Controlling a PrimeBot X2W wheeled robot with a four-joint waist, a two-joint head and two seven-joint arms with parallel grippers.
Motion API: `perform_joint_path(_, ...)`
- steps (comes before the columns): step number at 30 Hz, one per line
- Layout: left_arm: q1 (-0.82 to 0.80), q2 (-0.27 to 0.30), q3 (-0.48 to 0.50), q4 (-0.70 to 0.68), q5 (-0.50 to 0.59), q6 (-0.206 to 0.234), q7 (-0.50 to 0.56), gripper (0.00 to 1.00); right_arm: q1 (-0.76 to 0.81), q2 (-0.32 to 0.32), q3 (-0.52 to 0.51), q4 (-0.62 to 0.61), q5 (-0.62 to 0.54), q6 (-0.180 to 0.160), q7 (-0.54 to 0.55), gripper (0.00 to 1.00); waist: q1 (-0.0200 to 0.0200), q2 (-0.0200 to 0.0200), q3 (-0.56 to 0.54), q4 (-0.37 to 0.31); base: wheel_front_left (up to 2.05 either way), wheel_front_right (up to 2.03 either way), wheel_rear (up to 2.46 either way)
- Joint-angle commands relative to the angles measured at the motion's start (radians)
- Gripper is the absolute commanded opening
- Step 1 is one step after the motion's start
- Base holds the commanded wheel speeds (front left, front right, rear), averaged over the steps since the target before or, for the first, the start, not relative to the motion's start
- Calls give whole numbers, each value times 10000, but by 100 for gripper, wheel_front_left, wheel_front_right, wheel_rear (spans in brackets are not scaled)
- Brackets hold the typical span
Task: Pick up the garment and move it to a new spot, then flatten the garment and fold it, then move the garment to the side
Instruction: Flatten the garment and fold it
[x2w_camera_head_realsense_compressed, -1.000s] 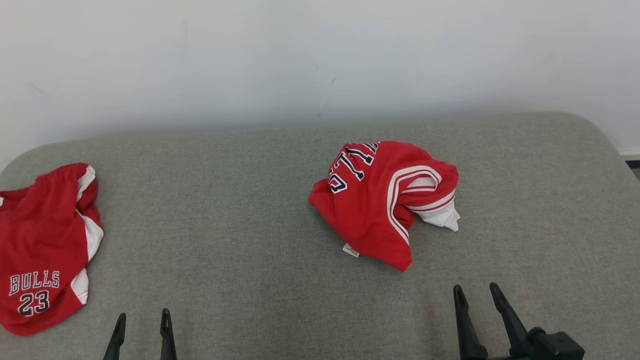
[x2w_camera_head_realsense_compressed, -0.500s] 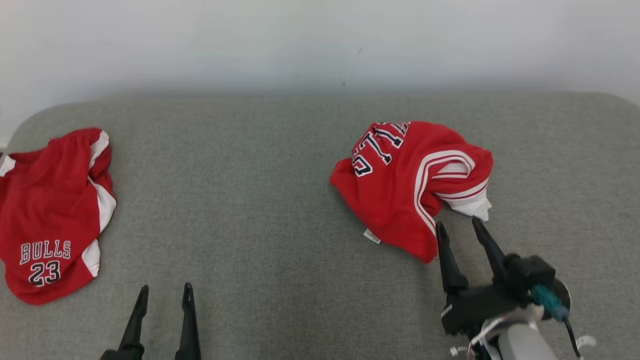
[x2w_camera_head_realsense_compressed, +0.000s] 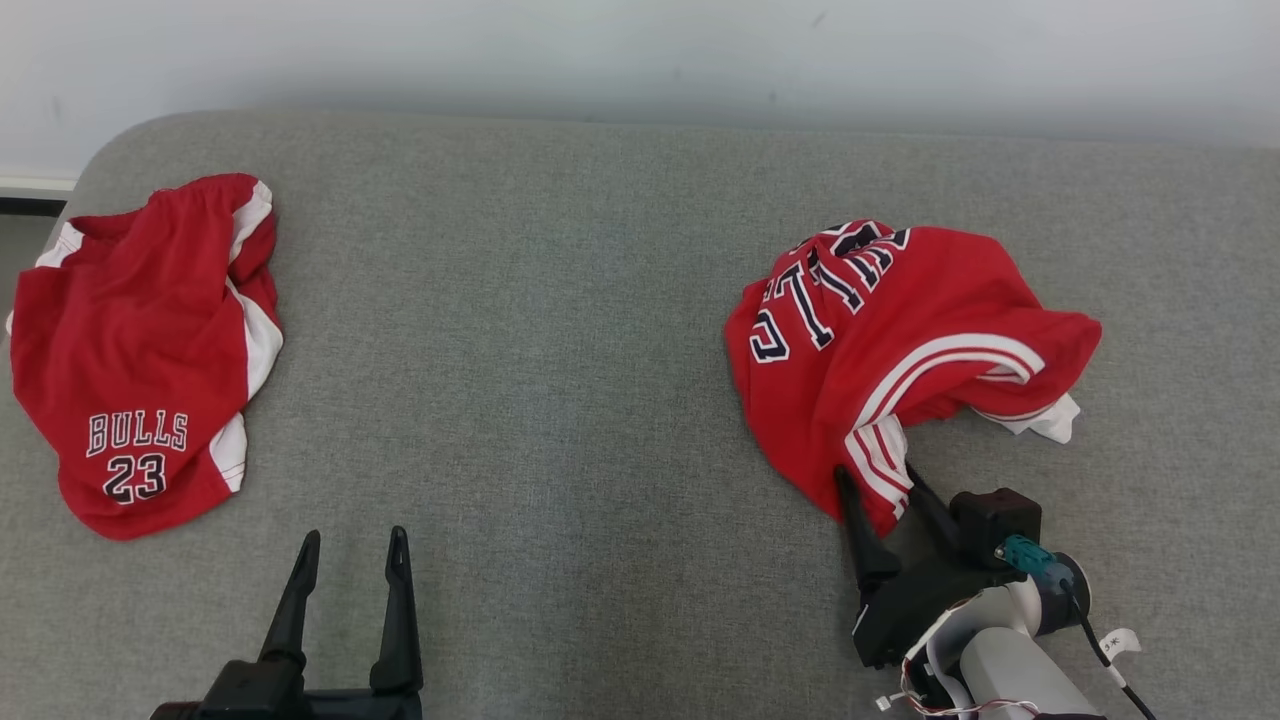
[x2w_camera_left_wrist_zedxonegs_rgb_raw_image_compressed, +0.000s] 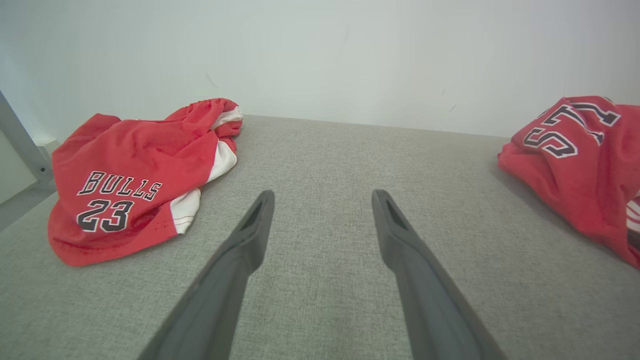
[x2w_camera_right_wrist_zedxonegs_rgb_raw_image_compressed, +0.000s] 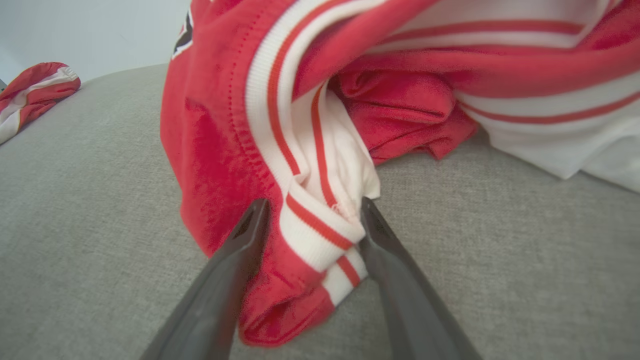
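Grey woven cushion (x2w_camera_head_realsense_compressed: 560, 330) holds the crumpled red striped-trim jersey (x2w_camera_head_realsense_compressed: 810, 400); your right gripper (x2w_camera_right_wrist_zedxonegs_rgb_raw_image_compressed: 314, 205) straddles its hem (x2w_camera_right_wrist_zedxonegs_rgb_raw_image_compressed: 320, 235), fingers apart for the pinch, left gripper (x2w_camera_head_realsense_compressed: 355, 533) spread, idle.

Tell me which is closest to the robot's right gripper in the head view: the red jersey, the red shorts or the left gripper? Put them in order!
Starting from the right gripper:
1. Red jersey, on the right; its striped hem sits between the open jaws.
2. Left gripper, at the lower left.
3. Red shorts, at the far left edge.
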Motion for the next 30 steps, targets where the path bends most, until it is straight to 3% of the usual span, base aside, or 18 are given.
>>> perform_joint_path(1,-15,-13,-6,46,-45,42,-34,100,-110,44,184,151,244,-22,-5,0,-3,-2,-38,19,0,0,0)
perform_joint_path(10,99,-13,34,105,-74,7,-34,100,-59,-37,450,-250,693,-22,-8,0,-3,-2,-255,-189,0,0,0)
perform_joint_path(23,666,-12,395,141,69,-179,-34,100,2463,84,401,-4426,1170,-22,-7,0,-3,-2,-1006,-975,0,0,0)
perform_joint_path(30,796,-12,421,83,124,-306,-34,100,4186,41,-77,-5678,1512,-22,-5,0,-3,-2,-1007,-1578,0,0,0)
